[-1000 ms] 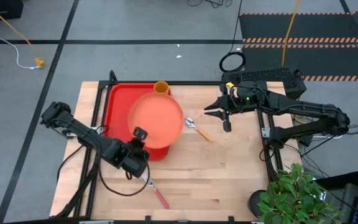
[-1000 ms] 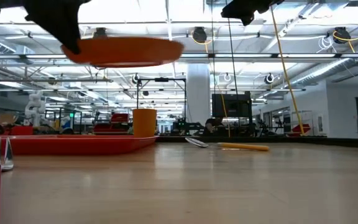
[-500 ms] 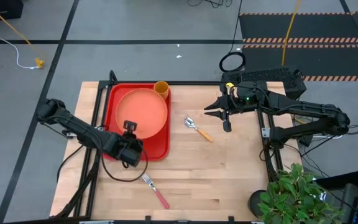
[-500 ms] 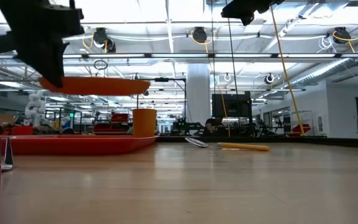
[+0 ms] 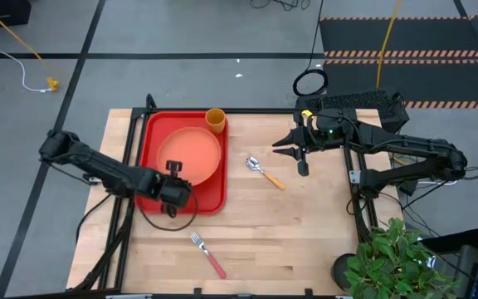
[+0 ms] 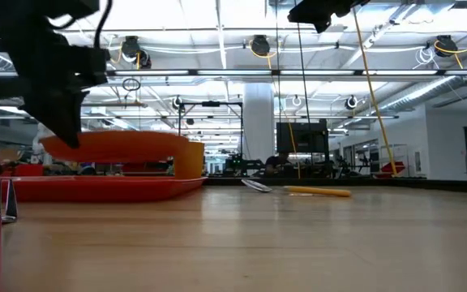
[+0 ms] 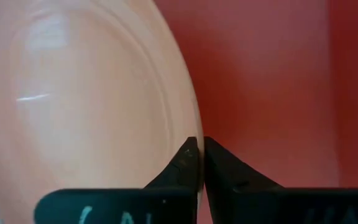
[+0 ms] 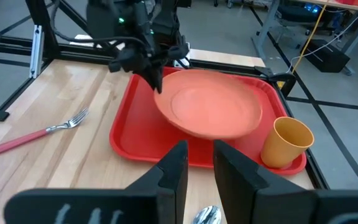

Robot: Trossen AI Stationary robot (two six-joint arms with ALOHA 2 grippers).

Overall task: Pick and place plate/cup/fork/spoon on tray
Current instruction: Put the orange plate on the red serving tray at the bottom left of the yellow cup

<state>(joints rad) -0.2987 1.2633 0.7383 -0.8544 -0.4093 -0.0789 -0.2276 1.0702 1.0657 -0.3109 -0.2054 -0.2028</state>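
Observation:
The salmon-orange plate (image 5: 193,156) hangs low over the red tray (image 5: 152,133), held by my left gripper (image 5: 173,173) at its near edge. It also shows in the low view (image 6: 112,147) and in the right wrist view (image 8: 213,102). The orange-yellow cup (image 5: 215,120) stands upright in the tray's far right corner. The spoon (image 5: 264,172) lies flat on the wood right of the tray. The fork (image 5: 207,255) lies flat near the table's near edge. My right gripper (image 5: 293,154) is open and empty, above the table right of the spoon. My left gripper pinches the plate's rim (image 7: 192,124) between its two fingers (image 7: 188,163), on the plate's near side. The fingers come slanting down from the table's near left. The plate is face up and slightly tilted, close above the tray floor; whether it touches the tray I cannot tell.
Bare wood lies between the tray and the spoon and around the fork. A potted plant (image 5: 392,257) stands at the near right corner. The left arm (image 5: 90,164) reaches in over the table's left edge.
My left gripper has gone down and toward the table's far left with the plate, staying shut on its rim. The plate, first high and overhanging the tray's right rim, now sits low within the tray's outline.

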